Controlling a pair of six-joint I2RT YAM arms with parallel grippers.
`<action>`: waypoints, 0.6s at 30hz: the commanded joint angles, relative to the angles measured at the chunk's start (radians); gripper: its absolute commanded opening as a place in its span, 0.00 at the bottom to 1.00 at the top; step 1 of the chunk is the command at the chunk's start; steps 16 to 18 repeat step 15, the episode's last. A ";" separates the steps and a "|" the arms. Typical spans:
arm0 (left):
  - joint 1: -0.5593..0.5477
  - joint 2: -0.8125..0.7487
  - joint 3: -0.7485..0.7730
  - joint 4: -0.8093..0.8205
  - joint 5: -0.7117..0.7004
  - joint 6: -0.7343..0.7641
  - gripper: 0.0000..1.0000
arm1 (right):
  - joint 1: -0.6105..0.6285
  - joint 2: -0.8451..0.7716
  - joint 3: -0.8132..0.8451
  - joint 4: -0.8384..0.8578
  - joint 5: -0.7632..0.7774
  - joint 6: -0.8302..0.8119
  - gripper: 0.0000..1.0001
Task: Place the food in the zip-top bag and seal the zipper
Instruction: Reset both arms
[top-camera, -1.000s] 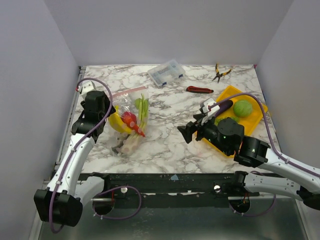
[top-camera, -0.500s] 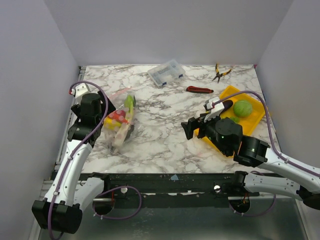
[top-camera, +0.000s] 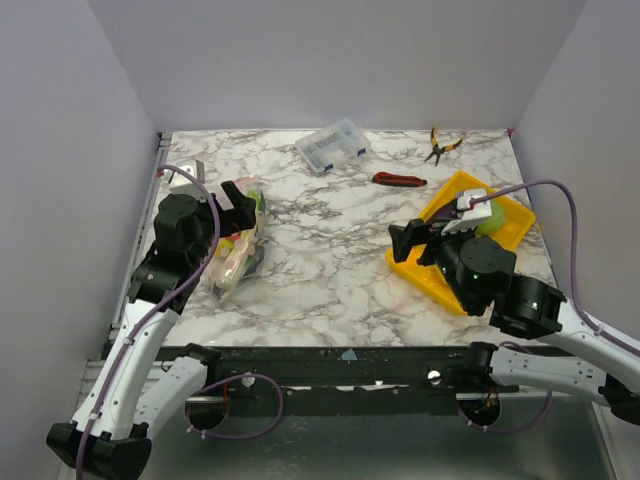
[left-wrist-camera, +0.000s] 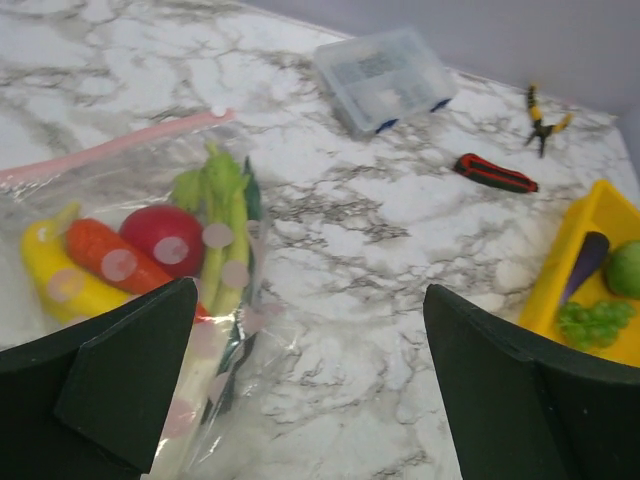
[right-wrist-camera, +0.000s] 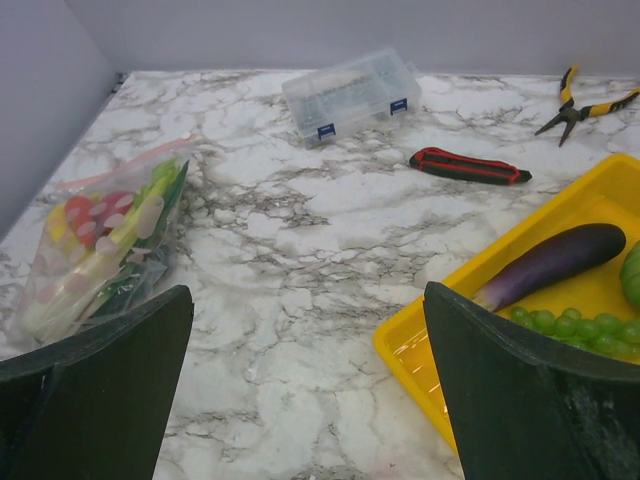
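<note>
My left end effector (left-wrist-camera: 310, 300) hangs with its jaws spread wide and nothing between them, high above the far, zipper end of the zip-top bag (left-wrist-camera: 130, 190). The bag lies slumped on the left side of the worktop (right-wrist-camera: 300, 230). Through the clear plastic I see the celery stalk (left-wrist-camera: 225, 230), the red tomato (left-wrist-camera: 165, 235), an orange carrot-like piece (left-wrist-camera: 105, 262) and a yellow piece (left-wrist-camera: 60, 285), all packed together. The pink zipper (left-wrist-camera: 110, 145) runs along the bag's far edge. I cannot tell whether it is pressed shut or parted.

Across a bare stretch of marble, my right end effector (right-wrist-camera: 308, 295) is also spread wide and empty. It hovers at the near-left edge of the yellow tray (right-wrist-camera: 420, 350). In the tray lie the purple eggplant (right-wrist-camera: 550, 262), a bunch of green grapes (right-wrist-camera: 570, 330) and the green ball (left-wrist-camera: 628, 268), none of them bagged.

I judge that the bag is already packed and my left hand has been working at its zipper end, with both arms now rising away empty. Next, both arms should probably keep drawing back.
</note>
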 joint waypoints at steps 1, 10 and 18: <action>-0.061 -0.084 0.021 0.129 0.194 0.027 0.99 | -0.003 -0.060 0.013 0.014 0.071 0.012 0.99; -0.131 -0.184 0.002 0.321 0.380 0.036 0.99 | -0.004 -0.111 -0.007 0.035 0.122 0.046 1.00; -0.144 -0.198 0.004 0.329 0.397 0.046 0.99 | -0.003 -0.119 -0.036 0.069 0.148 0.005 1.00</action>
